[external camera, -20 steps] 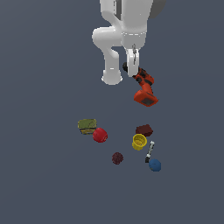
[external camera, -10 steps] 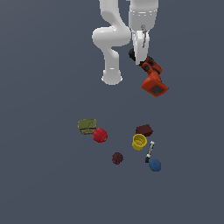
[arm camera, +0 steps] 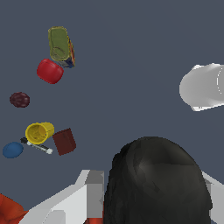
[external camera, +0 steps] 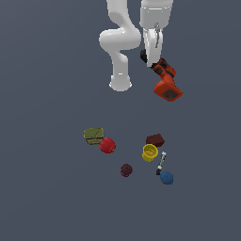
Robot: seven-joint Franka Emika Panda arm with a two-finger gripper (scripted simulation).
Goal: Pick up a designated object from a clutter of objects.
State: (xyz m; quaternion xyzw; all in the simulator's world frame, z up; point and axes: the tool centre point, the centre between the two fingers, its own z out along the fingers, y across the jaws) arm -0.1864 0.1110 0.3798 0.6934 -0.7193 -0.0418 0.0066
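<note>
We see the white gripper [external camera: 151, 60] clamped on the black nose of the orange-red toy power drill [external camera: 165, 83], which hangs tilted, boxy base lowest. With the yellow cup [external camera: 149, 152] as landmark, the drill sits well above it; the dark brown block [external camera: 155, 140] touches the cup, and the black-and-white marker [external camera: 161, 163] lies just beside it.
</note>
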